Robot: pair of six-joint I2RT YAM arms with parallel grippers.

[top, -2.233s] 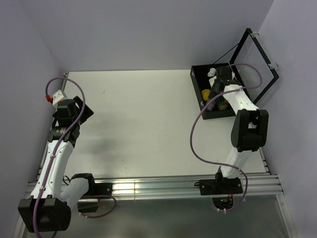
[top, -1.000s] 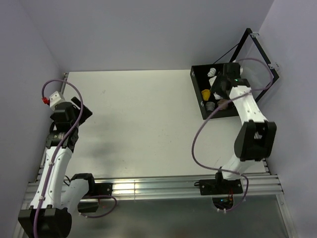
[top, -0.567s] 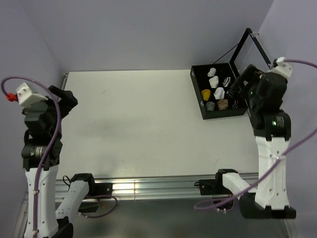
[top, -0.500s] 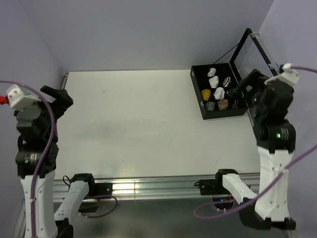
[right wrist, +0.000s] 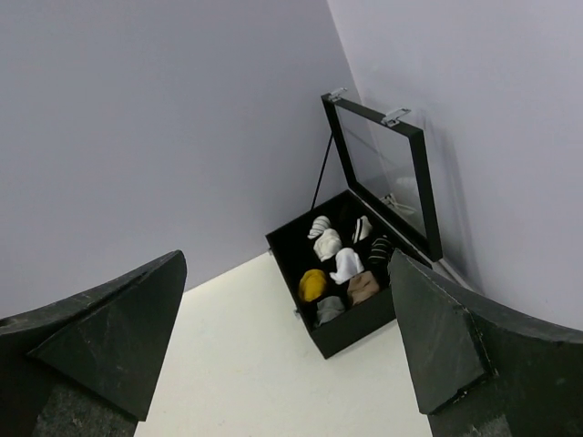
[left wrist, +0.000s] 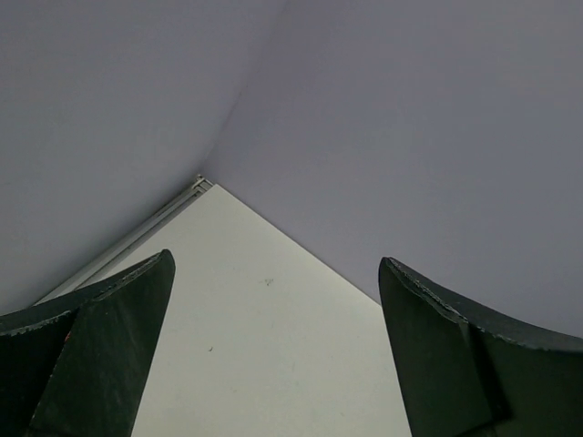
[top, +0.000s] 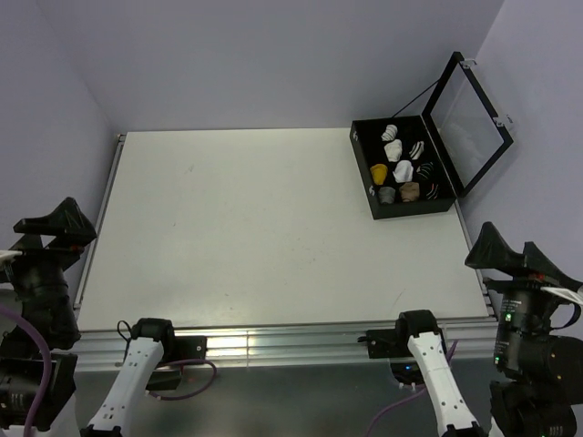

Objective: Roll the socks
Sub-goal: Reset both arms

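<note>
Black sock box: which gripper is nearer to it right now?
Right. The right gripper sits off the near-right corner of the table, with the black sock box ahead of it at the far right. The left gripper is off the near-left edge, across the table's width.

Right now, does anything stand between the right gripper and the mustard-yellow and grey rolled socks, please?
Nothing visible does: the glass lid stands open, and the right gripper faces the mustard-yellow sock and grey sock.
</note>
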